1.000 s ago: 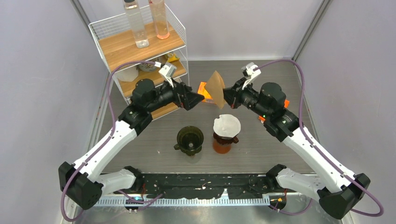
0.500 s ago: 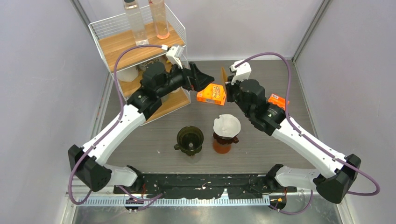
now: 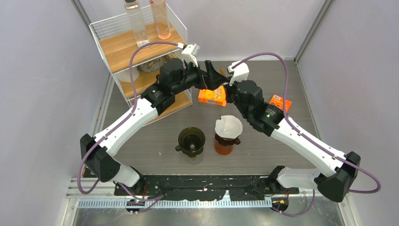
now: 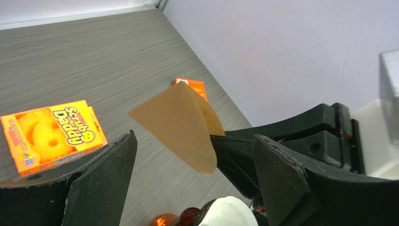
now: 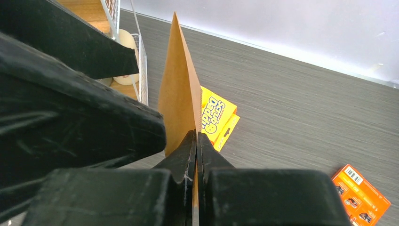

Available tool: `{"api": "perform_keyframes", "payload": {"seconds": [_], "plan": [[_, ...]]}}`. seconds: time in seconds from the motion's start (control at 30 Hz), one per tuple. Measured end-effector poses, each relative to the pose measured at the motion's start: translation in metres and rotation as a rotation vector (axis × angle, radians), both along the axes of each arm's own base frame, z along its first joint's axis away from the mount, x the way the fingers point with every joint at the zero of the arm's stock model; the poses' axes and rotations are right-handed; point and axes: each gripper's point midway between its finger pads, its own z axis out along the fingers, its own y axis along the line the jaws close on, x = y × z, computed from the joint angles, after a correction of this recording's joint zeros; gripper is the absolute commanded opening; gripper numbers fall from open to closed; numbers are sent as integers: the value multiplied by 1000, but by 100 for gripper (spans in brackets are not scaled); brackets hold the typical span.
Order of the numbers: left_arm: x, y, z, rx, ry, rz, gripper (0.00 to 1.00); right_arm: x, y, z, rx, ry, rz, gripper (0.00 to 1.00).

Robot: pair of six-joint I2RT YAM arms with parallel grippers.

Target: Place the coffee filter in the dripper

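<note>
Right claw: clamped on the brown coffee filter, frame centre. Left claw: fingers apart, flanking the filter. Dripper: on the desk, lower centre.

orange box, apparently "Scrub Daddy"

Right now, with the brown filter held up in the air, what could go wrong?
The right tool pinches the brown filter only at its edge, so it may slip or crease. The open left tool straddles the filter close to the right tool; closing could crush it. The amber dripper already holds a white filter; only the dark dripper is empty, so a mix-up is possible.
</note>
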Motion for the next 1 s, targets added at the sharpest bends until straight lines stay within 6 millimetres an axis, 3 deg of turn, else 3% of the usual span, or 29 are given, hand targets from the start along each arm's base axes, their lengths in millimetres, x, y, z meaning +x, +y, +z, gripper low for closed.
{"api": "perform_keyframes", "payload": {"seconds": [0.27, 1.0], "plan": [[7, 8, -18, 92, 1, 86, 99, 1, 1, 3, 12, -10, 3, 5], [18, 19, -32, 241, -54, 271, 96, -6, 3, 17, 56, -32, 32, 5]]}}
